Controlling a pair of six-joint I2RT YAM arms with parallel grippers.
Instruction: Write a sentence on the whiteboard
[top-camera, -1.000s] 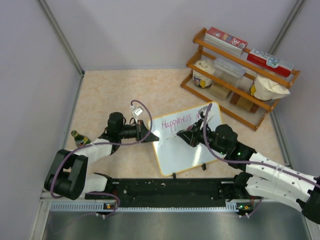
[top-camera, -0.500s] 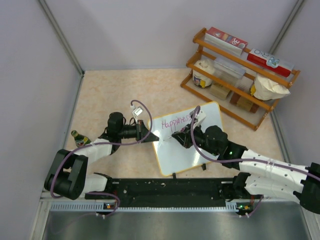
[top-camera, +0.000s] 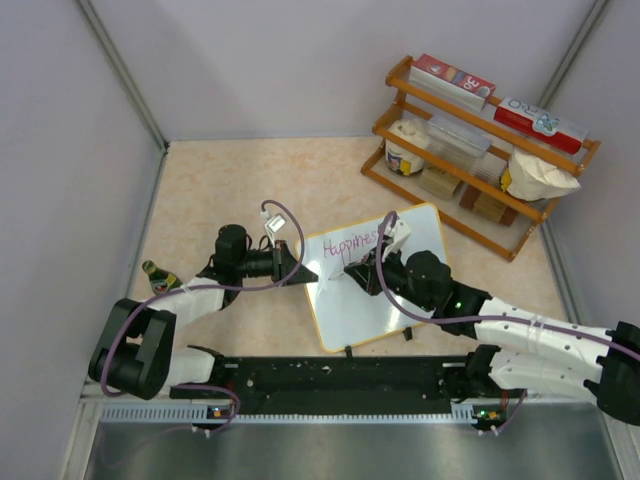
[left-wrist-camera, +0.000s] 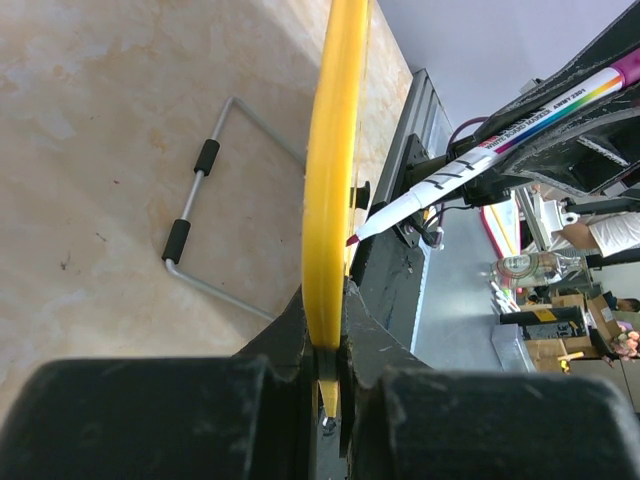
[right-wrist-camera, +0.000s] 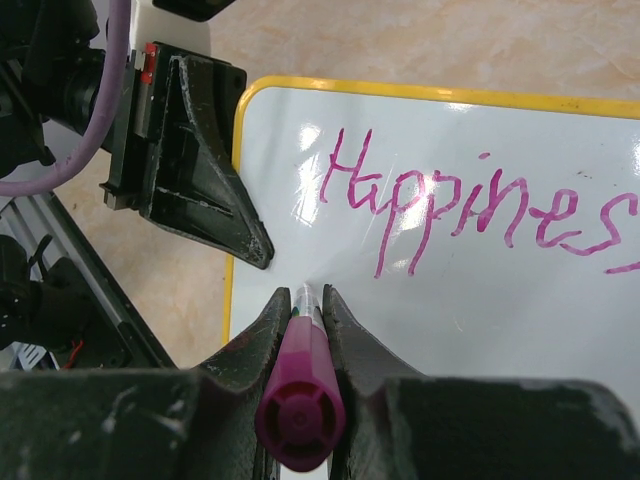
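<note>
Whiteboard (top-camera: 365, 300), edge clamped in left gripper (top-camera: 304, 272); right gripper (top-camera: 358, 270) pinching marker (right-wrist-camera: 303, 405), "Happiness" written, next word probably needing the tip pressed down beneath it.

Left tool (top-camera: 300, 272) grips the whiteboard's (top-camera: 372, 305) edge; right tool (top-camera: 362, 272) holds a marker (top-camera: 351, 269) over it.

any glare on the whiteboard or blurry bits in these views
Right wrist view: white glare patches on the glossy yellow-framed whiteboard beside the purple writing, and the purple-capped marker is soft up close. Left wrist view: the black left gripper is blurred at the bottom. Top external view: faint glare on the whiteboard, sharp.
</note>
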